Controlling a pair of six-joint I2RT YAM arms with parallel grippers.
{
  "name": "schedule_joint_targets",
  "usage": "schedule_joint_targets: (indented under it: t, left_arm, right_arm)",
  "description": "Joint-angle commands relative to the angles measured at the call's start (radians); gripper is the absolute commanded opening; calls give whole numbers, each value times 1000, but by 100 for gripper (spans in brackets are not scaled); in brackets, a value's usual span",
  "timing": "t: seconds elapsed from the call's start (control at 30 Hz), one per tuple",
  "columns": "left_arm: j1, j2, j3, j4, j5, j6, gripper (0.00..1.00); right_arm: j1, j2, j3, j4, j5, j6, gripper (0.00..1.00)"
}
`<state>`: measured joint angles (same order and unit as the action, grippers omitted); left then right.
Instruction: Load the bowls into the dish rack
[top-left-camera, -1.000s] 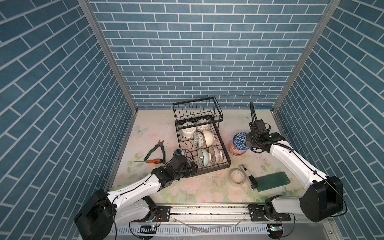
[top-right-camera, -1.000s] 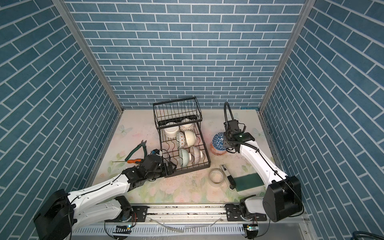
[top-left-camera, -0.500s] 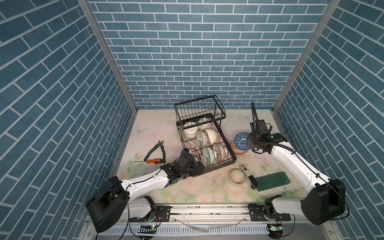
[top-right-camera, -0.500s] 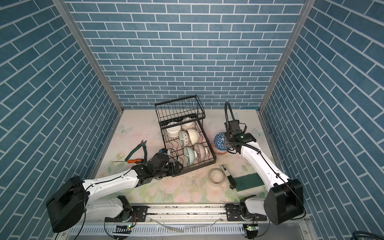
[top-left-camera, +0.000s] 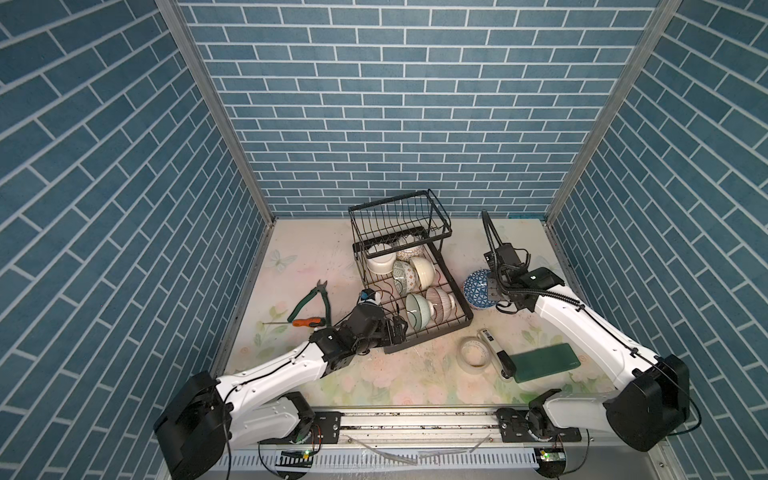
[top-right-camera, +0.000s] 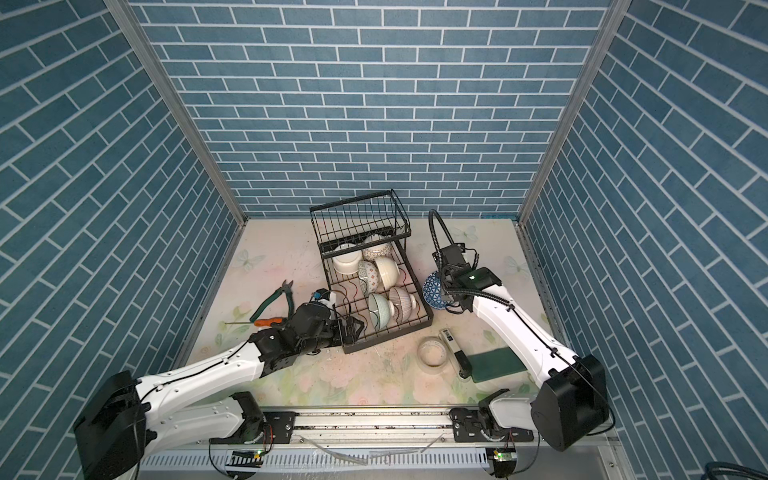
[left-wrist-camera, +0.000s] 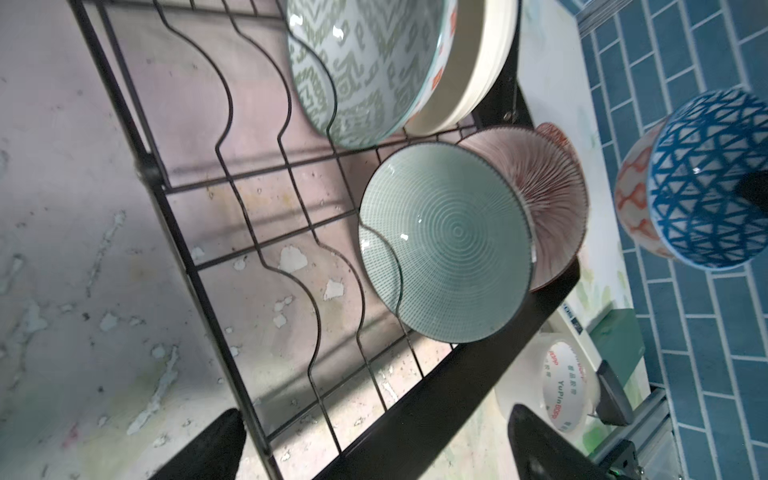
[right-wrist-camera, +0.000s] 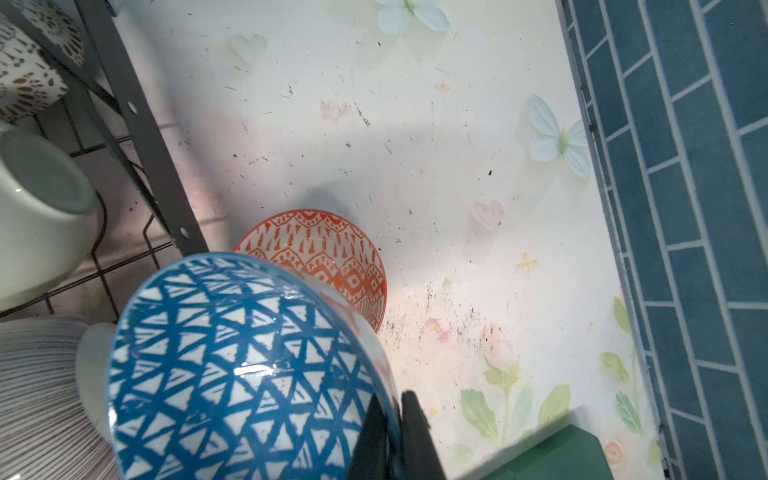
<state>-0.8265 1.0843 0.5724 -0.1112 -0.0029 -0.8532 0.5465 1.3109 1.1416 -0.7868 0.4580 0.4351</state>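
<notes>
The black wire dish rack (top-left-camera: 432, 332) (top-right-camera: 390, 337) stands mid-table with several bowls in its lower tray, among them a pale green bowl (top-left-camera: 417, 309) (left-wrist-camera: 444, 245) and a brown-striped bowl (top-left-camera: 442, 303) (left-wrist-camera: 552, 187). My left gripper (top-left-camera: 399, 330) (left-wrist-camera: 374, 424) is open, its fingers on either side of the rack's near left corner. My right gripper (top-left-camera: 494, 291) (right-wrist-camera: 392, 401) is shut on the rim of a blue lattice bowl (top-left-camera: 478, 289) (right-wrist-camera: 232, 374), held tilted just right of the rack. An orange-patterned bowl (right-wrist-camera: 328, 257) sits on the table under it.
Green-handled pliers (top-left-camera: 311, 297) and an orange screwdriver (top-left-camera: 305, 322) lie left of the rack. A tape ring (top-left-camera: 473, 351), a black-and-white tool (top-left-camera: 494, 349) and a green pad (top-left-camera: 544, 361) lie near the front right. Brick walls close in both sides.
My left gripper has moved right to the rack's near corner, and the rack's near end has swung slightly right. My right gripper has kept the blue bowl almost in place.
</notes>
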Motion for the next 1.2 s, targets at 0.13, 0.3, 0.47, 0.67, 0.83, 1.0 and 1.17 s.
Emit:
schedule_joint_targets:
  t: [0.13,0.3,0.47,0.67,0.83,1.0,1.17]
  left_arm:
    - [98,-102,5,-141,-41,59,100]
    - [200,-180,-27,-188,7,68,100]
    - [302,-254,-61,-209,59,69,100]
    - [376,-303,-77,-234,101,75,100]
    - [442,-339,-105,-222,154,63,100]
    - [518,-366,-136,-205,230,53,100]
    - [577,-396,-165,-188,279,40,100]
  right_arm:
    - [113,24,167,-32,125,-24,0]
    - [194,67,230,-38,151,-52,0]
    - [284,136,300,-49,193,-80,0]
    - [377,225,385,-46,233,-134,0]
    - [440,311,451,-42,278,-177,0]
    - [495,391,505,-26,331,-228,0]
    - [544,476,580,-17,381,-276,0]
